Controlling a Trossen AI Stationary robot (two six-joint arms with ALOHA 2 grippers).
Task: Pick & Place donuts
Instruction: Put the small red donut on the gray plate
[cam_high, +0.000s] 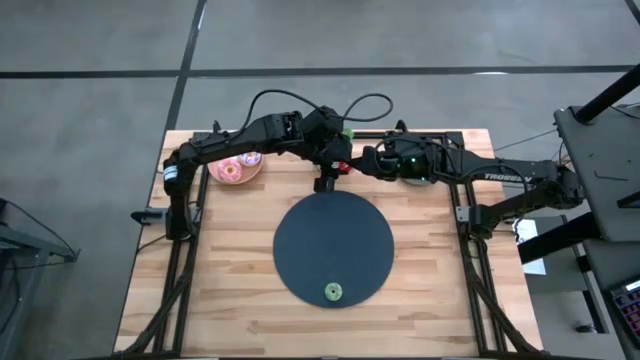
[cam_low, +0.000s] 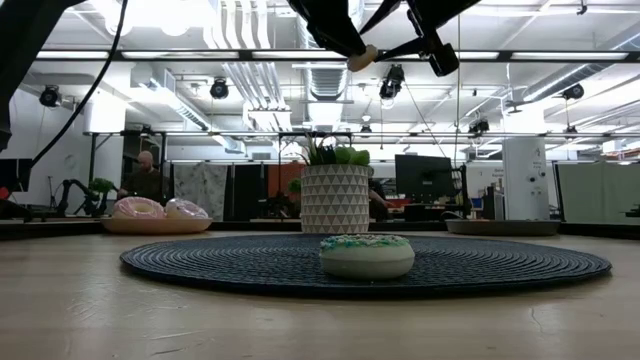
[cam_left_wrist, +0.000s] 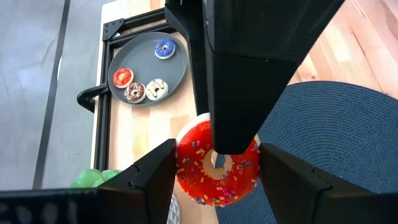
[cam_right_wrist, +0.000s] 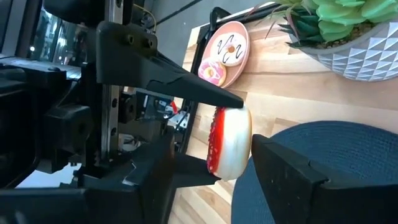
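Red-frosted sprinkled toy donut hangs pinched in the left gripper above the round dark woven mat's twelve o'clock edge. Right gripper, jaws spread beside it, seems mid-handover; next it must clamp down before the left releases.

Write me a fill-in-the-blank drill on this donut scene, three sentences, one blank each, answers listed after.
1. The donut lying alone on the dark round mat has ____ frosting.
2. The grey plate holds ____ small donuts.
3. The donut with sprinkles, pinched by the left gripper and framed by the fingers of the right gripper, has ____ frosting.

Missing words: green; four; red
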